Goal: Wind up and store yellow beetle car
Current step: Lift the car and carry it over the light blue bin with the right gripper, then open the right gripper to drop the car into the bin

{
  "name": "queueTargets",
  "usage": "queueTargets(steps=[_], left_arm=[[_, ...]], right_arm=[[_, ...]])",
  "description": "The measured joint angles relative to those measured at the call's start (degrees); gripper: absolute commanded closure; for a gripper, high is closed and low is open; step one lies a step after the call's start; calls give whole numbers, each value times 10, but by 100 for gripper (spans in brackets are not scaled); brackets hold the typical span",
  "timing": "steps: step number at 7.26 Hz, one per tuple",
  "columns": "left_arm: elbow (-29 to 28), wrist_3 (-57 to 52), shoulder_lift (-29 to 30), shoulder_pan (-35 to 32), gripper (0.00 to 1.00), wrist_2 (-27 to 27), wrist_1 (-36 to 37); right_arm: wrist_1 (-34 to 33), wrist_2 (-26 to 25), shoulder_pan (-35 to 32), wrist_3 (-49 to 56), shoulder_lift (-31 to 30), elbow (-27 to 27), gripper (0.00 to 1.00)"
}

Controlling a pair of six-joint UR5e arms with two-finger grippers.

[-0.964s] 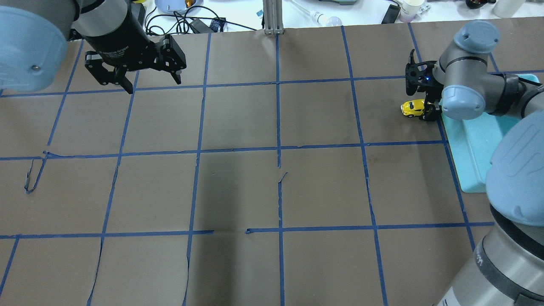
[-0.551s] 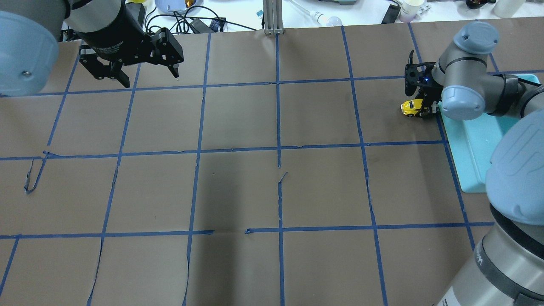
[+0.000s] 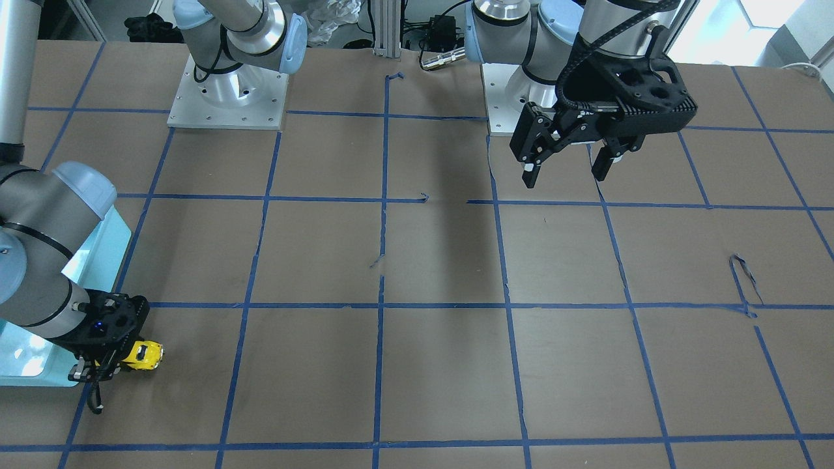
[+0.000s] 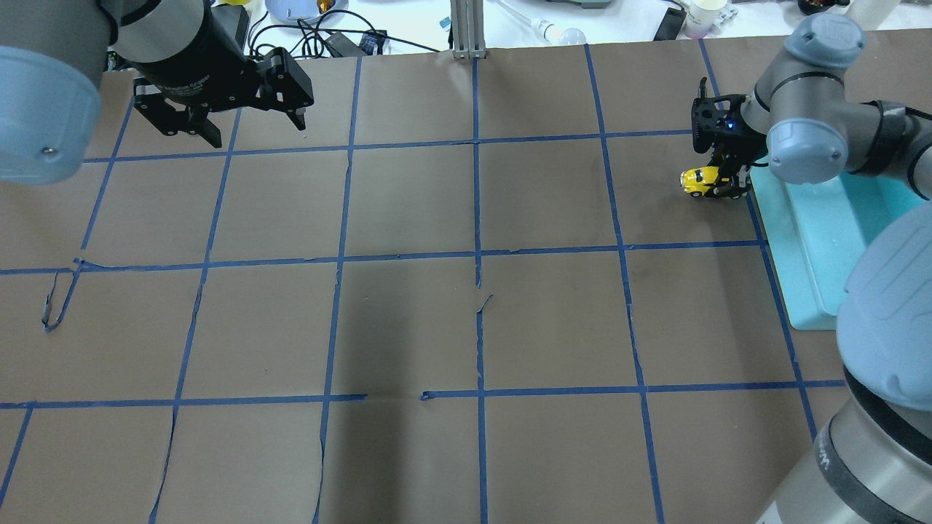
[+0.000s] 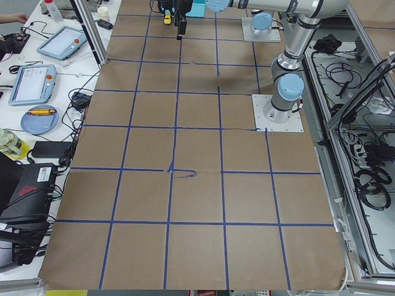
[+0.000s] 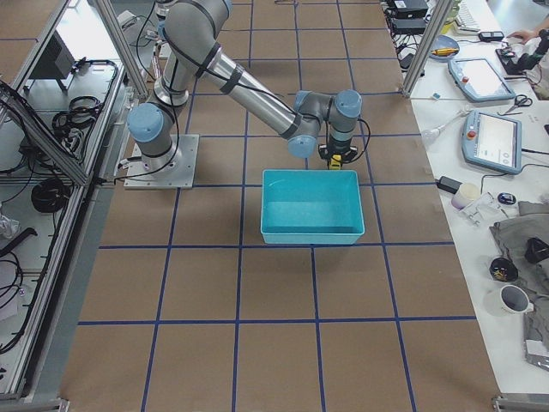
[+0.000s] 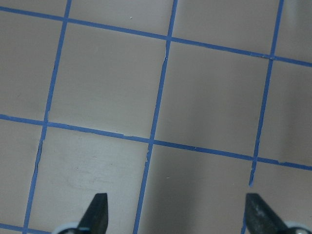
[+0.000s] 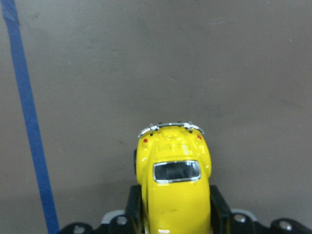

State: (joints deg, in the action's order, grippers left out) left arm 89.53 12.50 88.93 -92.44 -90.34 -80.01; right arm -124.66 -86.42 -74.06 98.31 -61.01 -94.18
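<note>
The right gripper [image 4: 730, 183] is seen clamped on the yellow beetle car [image 4: 699, 180], one finger pressed to each flank, at the far right of the table [image 4: 473, 327]. The car's nose is buried toward the palm. Its tail juts out to the left, so its long axis is laid in line with the gripper's reach, across the table and pointing away from the blue bin [image 4: 780, 255].

The bin is found just beside the gripper on its right, with its near wall close behind the fingers. Storing is therefore judged to call for a short carry to the right, up and over that wall. It cannot be told whether the wheels are touching the paper.

In the right wrist view the body is shown glossy and rounded, with a dark rear window framed in silver, a silver bumper and two small red tail lights.

The left gripper [image 4: 256, 131] is held wide open and empty over the far left squares, well apart from the car. The right arm is plainly the nearer one.
</note>
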Motion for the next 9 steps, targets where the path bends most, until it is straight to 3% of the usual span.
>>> queueTargets(steps=[2, 4, 7, 9], left_arm=[[8, -2, -6, 0, 0, 0, 2], [8, -3, -6, 0, 0, -1, 4], [9, -3, -7, -2, 0, -1, 5], [9, -3, -7, -3, 0, -1, 4]], right_arm=[[129, 2, -8, -14, -41, 61, 100], [244, -28, -4, -19, -77, 122, 100], [282, -64, 91, 31, -89, 122, 100], [256, -69, 129, 73, -81, 87, 100]])
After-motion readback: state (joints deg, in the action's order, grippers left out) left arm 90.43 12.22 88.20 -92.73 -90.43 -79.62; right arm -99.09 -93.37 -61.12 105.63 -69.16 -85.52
